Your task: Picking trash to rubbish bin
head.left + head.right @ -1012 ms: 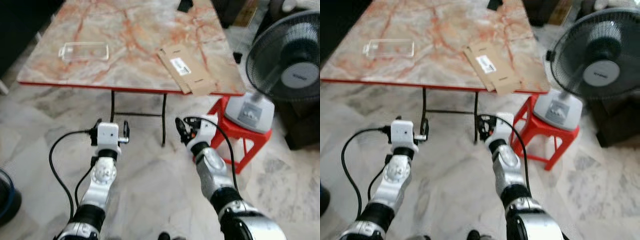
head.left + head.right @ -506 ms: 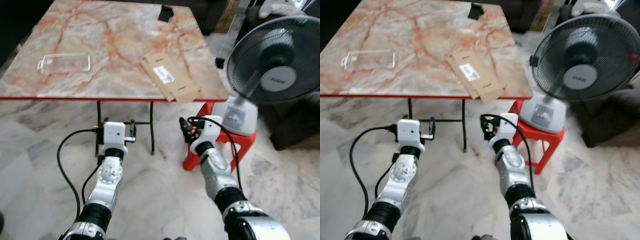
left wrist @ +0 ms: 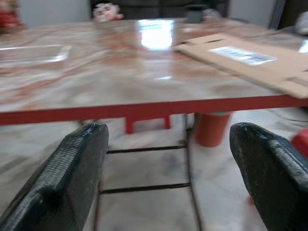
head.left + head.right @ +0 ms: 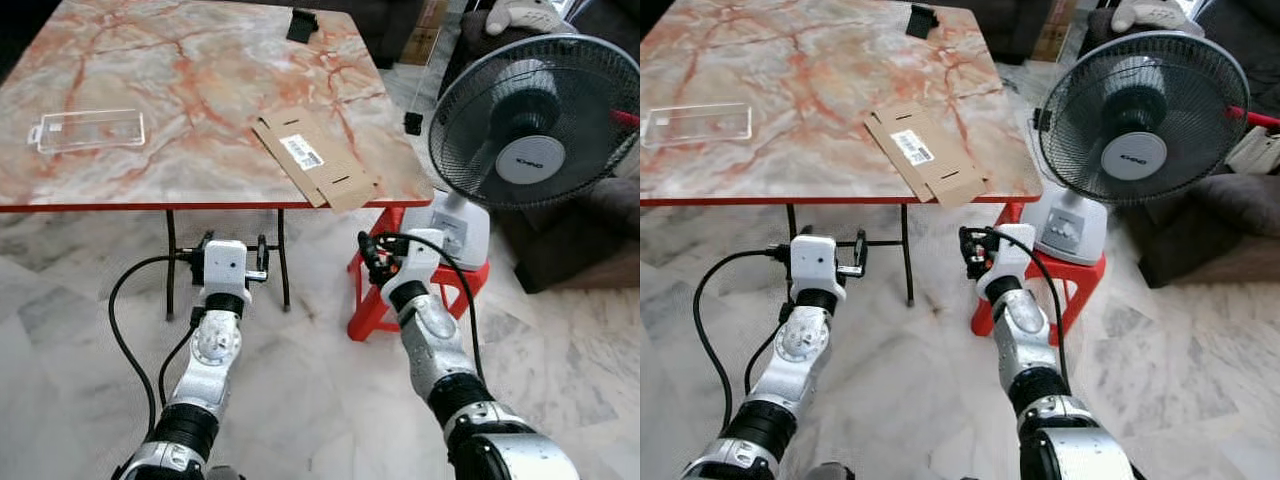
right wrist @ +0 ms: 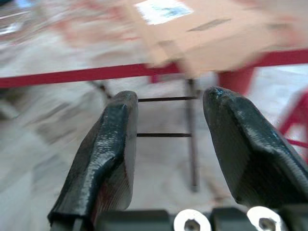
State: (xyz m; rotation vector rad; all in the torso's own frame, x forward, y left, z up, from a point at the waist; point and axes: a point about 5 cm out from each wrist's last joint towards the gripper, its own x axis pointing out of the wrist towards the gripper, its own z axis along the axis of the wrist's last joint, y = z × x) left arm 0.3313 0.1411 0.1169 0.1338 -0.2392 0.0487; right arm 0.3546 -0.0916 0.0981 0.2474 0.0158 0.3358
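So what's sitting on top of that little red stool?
A fan stands on the red stool, its white base covering most of the seat, so I can't see whether anything else lies there.

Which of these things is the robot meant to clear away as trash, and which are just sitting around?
Probably part of the job:
- flattened cardboard box, overhanging the table edge
- clear plastic tray on the table
- left gripper and right gripper, both open, low in front of the table

Just lying about:
- marble-top table
- standing fan
- red stool
- small black object at the table's far edge
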